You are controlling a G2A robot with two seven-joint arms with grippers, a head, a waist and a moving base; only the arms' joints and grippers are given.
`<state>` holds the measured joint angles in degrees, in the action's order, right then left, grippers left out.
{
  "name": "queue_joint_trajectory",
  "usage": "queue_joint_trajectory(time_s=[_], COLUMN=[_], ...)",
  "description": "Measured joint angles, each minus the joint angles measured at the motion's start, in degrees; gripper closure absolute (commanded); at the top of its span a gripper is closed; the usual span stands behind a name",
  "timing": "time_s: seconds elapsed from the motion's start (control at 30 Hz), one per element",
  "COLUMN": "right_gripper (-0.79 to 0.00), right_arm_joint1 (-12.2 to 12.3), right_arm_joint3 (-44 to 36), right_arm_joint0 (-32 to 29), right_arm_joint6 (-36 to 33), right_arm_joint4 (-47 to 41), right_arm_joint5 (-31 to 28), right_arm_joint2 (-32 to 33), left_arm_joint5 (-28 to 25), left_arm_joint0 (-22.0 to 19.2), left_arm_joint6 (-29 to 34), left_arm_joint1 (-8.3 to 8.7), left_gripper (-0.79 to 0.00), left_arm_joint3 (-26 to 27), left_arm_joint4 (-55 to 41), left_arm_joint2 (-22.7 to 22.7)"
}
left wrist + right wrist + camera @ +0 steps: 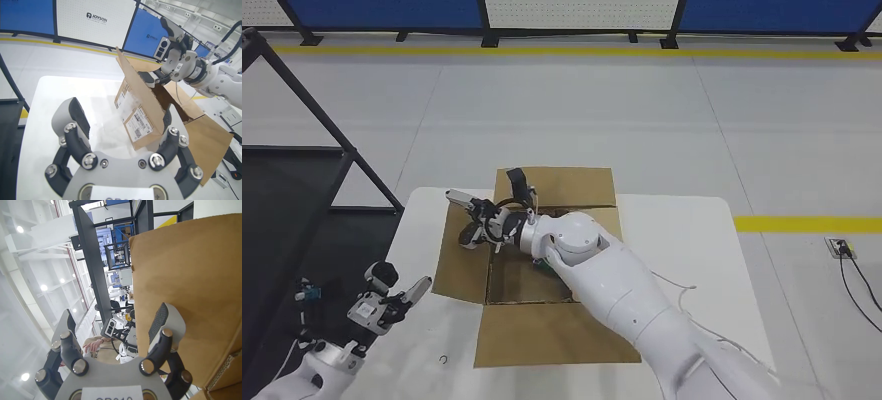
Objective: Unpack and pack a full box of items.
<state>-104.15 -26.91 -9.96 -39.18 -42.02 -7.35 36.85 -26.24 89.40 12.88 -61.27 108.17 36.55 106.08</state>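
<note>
Right claw (462, 217) hangs at the flap (140, 94) on the robot's left side of the cardboard box (552, 340), its two fingers spread wide and gripping nothing. The flap's free edge runs between them. In the right wrist view one pad (158, 321) sits close against the flap's brown inner face, and whether it touches cannot be told. The other finger stands in open air past the edge.

Left claw (122, 106) is well apart from the box, over the near left corner of the white table (682, 230). Its fingers are also spread and it is empty.

The box stands in the middle of the table with its top open. Its far and near flaps are folded outward, and the left one is tilted upward.

From above, the opening shows bare brown floor and a small patch of green (539, 265) at the arm's edge, too hidden to name. From the left wrist view the raised flap screens the inside, which reads as dark.

That same view faces the box's outer side wall, which carries a white shipping label (139, 125) with barcodes. Farther along the wall is a smaller printed mark with arrows. The lettering on both is too small to make out.
</note>
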Motion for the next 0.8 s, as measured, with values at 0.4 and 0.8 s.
queue_joint_trajectory(time_s=[0.4,0.8], right_gripper=[-0.785,-0.785], right_arm_joint1=[-1.7,0.0], right_arm_joint3=[4.0,5.7], right_arm_joint0=[0.8,1.5], right_arm_joint6=[-4.2,-5.8], right_arm_joint4=[-0.1,0.0], right_arm_joint5=[-3.9,-8.3], right_arm_joint2=[2.2,7.4], left_arm_joint5=[3.3,3.6], left_arm_joint0=[-2.2,-3.4], left_arm_joint6=[1.8,1.5], left_arm_joint1=[0.07,0.08], left_gripper=[-0.785,-0.785], left_arm_joint3=[-3.2,-6.3], left_arm_joint4=[4.6,4.7], left_arm_joint2=[-2.3,-3.1])
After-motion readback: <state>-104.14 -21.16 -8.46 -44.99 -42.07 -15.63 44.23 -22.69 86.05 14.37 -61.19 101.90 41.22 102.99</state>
